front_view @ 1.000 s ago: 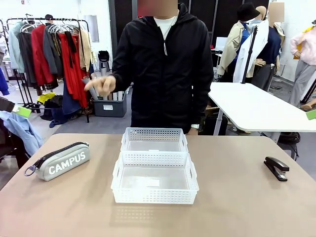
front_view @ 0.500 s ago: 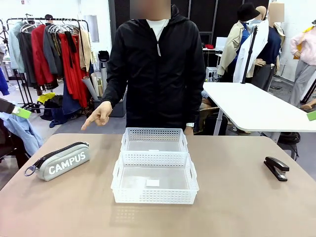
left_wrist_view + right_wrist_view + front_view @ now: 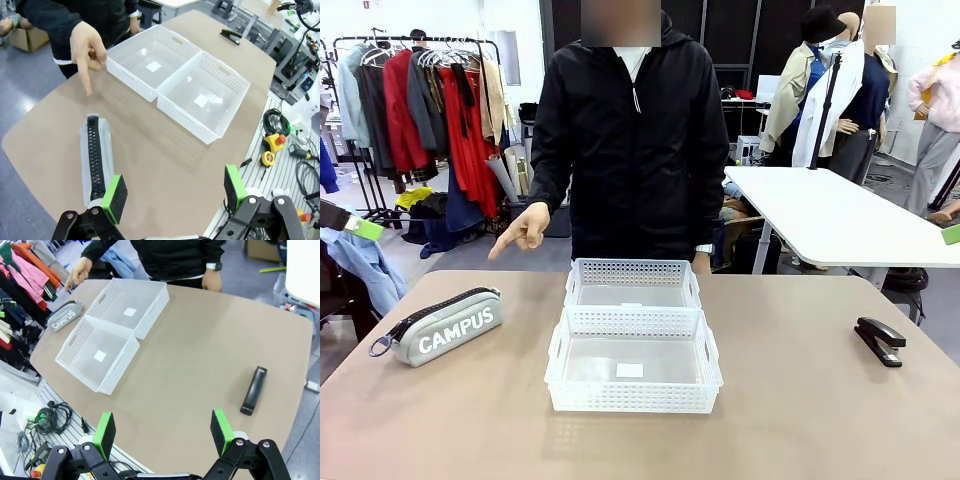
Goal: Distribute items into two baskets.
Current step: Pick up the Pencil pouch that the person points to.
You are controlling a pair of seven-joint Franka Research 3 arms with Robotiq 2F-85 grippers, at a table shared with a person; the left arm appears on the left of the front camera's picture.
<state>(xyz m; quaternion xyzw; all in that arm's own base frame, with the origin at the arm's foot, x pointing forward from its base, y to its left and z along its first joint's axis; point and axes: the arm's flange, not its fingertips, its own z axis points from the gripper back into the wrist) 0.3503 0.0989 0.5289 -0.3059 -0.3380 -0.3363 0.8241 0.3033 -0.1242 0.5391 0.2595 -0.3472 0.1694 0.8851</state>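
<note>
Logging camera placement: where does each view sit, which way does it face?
Front: fixed on the robot's side, facing the person across the table; hand pointing down.
Left wrist: above the pouch end, looking down past the open left end effector.
Right wrist: above the stapler side, looking down past the open right end effector.
Shared: both wrist views hold both baskets.
</note>
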